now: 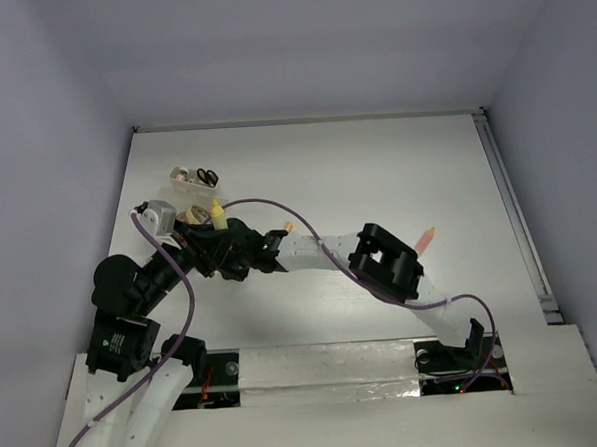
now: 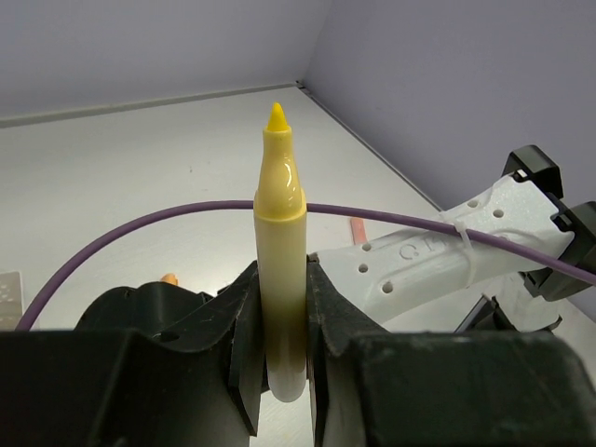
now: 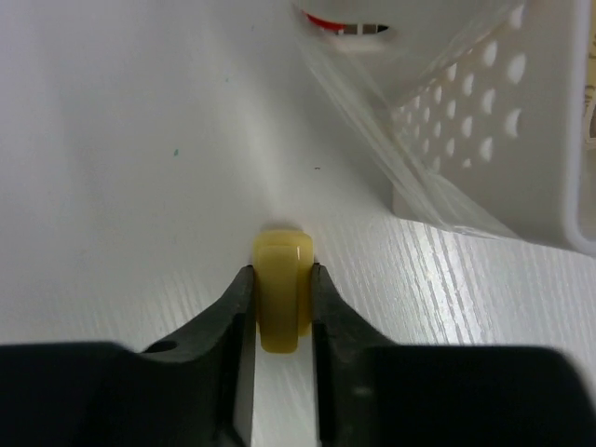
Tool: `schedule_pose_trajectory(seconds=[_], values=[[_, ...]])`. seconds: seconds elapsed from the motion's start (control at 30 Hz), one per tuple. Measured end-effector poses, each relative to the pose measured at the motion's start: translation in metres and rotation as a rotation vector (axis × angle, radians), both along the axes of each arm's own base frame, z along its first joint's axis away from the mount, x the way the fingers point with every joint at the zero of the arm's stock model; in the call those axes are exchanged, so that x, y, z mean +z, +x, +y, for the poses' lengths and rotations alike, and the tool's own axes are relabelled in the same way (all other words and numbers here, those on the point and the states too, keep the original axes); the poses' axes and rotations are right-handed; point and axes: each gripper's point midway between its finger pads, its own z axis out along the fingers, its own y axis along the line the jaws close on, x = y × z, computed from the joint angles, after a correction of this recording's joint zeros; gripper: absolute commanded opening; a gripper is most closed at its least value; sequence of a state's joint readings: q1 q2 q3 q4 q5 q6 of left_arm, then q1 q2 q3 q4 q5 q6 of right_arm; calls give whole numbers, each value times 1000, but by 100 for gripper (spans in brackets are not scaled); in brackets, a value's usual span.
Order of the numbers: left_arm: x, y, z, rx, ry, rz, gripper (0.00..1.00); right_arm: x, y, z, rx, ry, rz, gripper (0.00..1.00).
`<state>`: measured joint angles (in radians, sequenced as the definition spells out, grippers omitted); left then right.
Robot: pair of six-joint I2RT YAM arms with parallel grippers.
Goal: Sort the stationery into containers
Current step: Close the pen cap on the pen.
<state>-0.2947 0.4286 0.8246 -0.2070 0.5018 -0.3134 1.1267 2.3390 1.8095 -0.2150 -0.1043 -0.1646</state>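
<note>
My left gripper [image 2: 281, 284] is shut on an uncapped yellow highlighter [image 2: 279, 200], tip pointing up and away. In the top view this gripper [image 1: 212, 234] sits just in front of the whitish container [image 1: 184, 192], with the highlighter tip [image 1: 218, 210] beside it. My right gripper [image 3: 281, 284] is shut on a small yellow cap [image 3: 282, 270] low over the table, next to the perforated white container wall [image 3: 494, 121]. In the top view the right gripper [image 1: 223, 255] is close against the left one. Tape rolls [image 1: 181, 175] and black-handled scissors [image 1: 207, 176] lie in the container.
An orange-pink pen [image 1: 427, 239] lies on the table at right, and a small orange bit [image 1: 289, 227] lies near the right forearm. A purple cable [image 2: 140, 223] loops across in front of the left gripper. The right arm's white link [image 2: 428, 265] is close by.
</note>
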Motion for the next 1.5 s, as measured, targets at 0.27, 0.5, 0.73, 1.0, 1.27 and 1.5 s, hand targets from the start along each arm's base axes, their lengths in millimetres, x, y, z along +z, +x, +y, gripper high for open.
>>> schedule_pose_trajectory(seconds=[0.27, 0.5, 0.73, 1.0, 1.27, 1.5], values=[[-2, 3, -2, -4, -28, 10, 0, 4, -15, -43, -80, 25, 9, 0], [-15, 11, -12, -42, -67, 56, 0, 90, -13, -88, -231, 224, -6, 0], [-51, 23, -15, -22, -109, 130, 0, 207, 45, -159, -590, 568, -39, 0], [-103, 41, -7, 100, -127, 267, 0, 286, 62, -184, -773, 791, -53, 0], [-100, 40, -33, 56, -142, 253, 0, 325, 57, -149, -687, 926, 64, 0], [-108, 46, -44, 46, -122, 271, 0, 331, 56, -127, -638, 933, 97, 0]])
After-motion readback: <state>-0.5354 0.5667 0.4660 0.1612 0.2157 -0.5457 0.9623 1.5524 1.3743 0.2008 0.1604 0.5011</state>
